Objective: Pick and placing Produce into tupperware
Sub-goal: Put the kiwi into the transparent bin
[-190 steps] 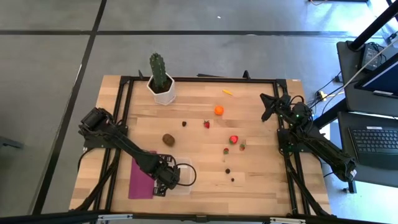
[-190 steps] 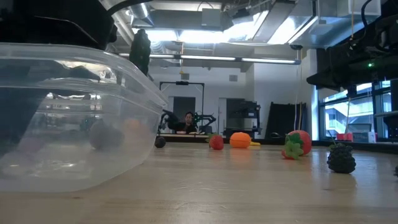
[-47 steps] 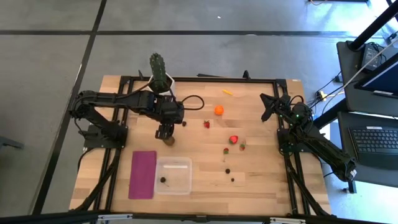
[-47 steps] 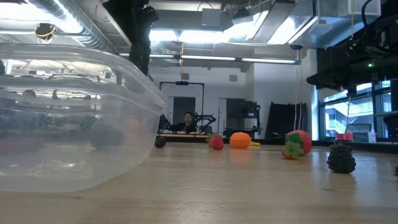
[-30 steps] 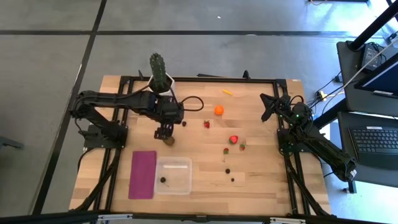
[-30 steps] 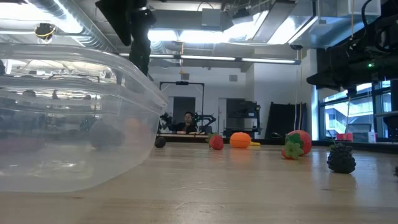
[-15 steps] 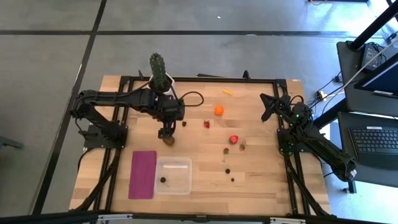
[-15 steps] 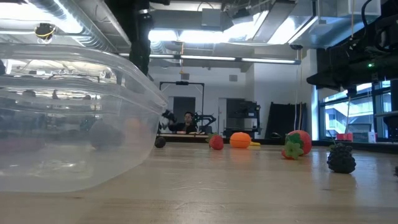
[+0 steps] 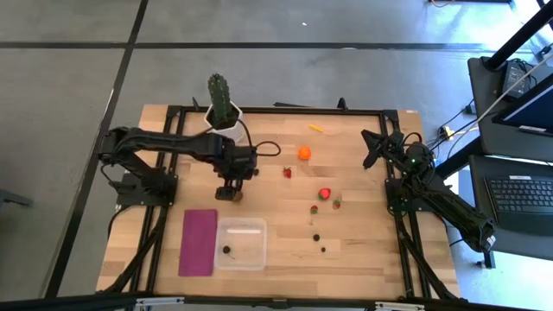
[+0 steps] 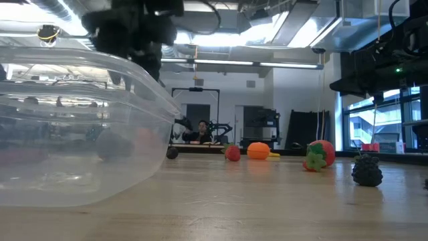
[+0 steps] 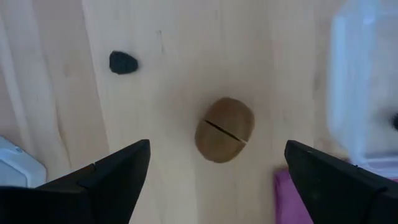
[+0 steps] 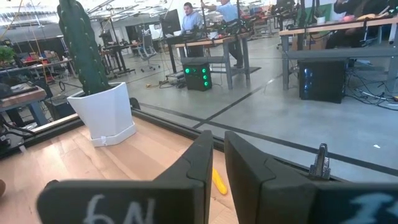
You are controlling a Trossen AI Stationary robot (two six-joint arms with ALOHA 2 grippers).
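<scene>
Left gripper, fingers spread wide, hangs directly above the kiwi near the desk's middle, the fruit centred between them. Tupperware sits toward the near edge. Right gripper, pressed together, waits at the far-right corner.

The table holds four strawberries, four dark berries, one orange, one kiwi, one tupperware and one cactus.

Place: robotics lab / workshop | Evidence: workbenches upper right, other arm rig at centre, ceiling ducts at top, concrete floor
</scene>
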